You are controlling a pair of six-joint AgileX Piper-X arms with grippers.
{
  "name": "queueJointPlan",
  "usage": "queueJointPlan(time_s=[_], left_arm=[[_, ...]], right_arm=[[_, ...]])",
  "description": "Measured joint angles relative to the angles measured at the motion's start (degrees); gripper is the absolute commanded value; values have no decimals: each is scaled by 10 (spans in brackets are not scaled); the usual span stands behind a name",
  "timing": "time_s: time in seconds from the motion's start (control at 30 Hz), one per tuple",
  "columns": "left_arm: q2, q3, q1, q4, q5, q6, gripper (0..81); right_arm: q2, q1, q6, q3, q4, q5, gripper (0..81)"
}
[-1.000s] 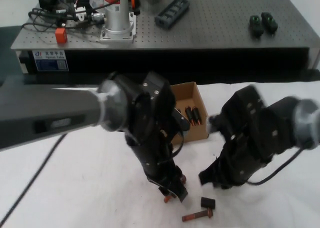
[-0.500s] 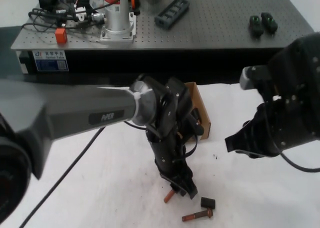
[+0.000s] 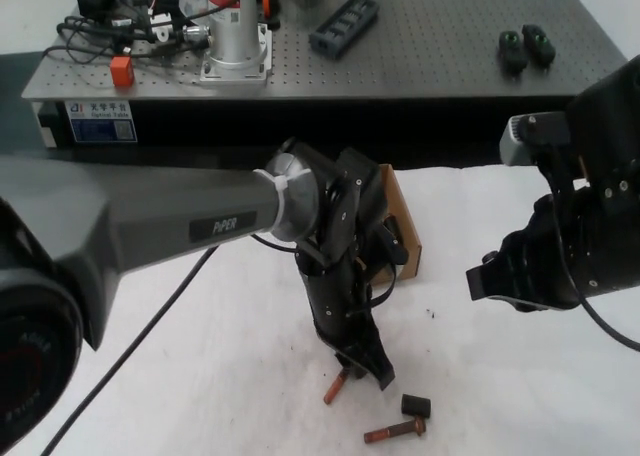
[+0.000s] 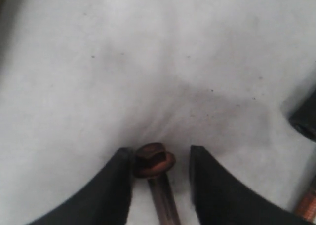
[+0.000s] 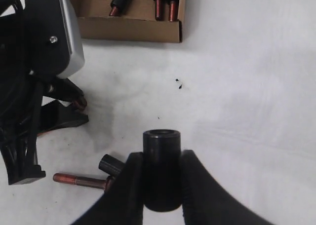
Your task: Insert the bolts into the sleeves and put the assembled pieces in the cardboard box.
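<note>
A white cloth (image 3: 200,376) is covering the bench in front of me, while behind it a perforated metal plate (image 3: 420,56) is carrying tangled cables (image 3: 110,26), an orange block (image 3: 121,71), a silver post (image 3: 236,36), a black slotted tray (image 3: 344,24) and two black-and-green knobs (image 3: 526,48).

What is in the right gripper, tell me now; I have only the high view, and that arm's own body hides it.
Observer: The right gripper is shut on a black sleeve, its open end facing the wrist camera.
Operator: Now report the left one.
Observer: The left gripper is open, its fingers on either side of a bolt lying on the white cover.
Operator: Count what lies in the box.
Observer: The right wrist view shows three assembled pieces in the cardboard box; the rest of the box is out of frame.
</note>
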State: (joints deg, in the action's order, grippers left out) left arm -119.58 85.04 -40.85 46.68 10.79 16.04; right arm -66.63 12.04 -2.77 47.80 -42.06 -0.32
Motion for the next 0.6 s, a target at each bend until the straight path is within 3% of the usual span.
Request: queueJointPlan(time_s=[0.1,0.43,0.6], left_arm=[[0,0,0,8,12,-14,388],[0,3,0,26,8,-31,4],[0,3,0,29,7,-32,6]], right_arm=[[0,0,3,0,-4,0,48],[0,0,6,0,-11,0,48],[3,0,8,0,-11,0,48]])
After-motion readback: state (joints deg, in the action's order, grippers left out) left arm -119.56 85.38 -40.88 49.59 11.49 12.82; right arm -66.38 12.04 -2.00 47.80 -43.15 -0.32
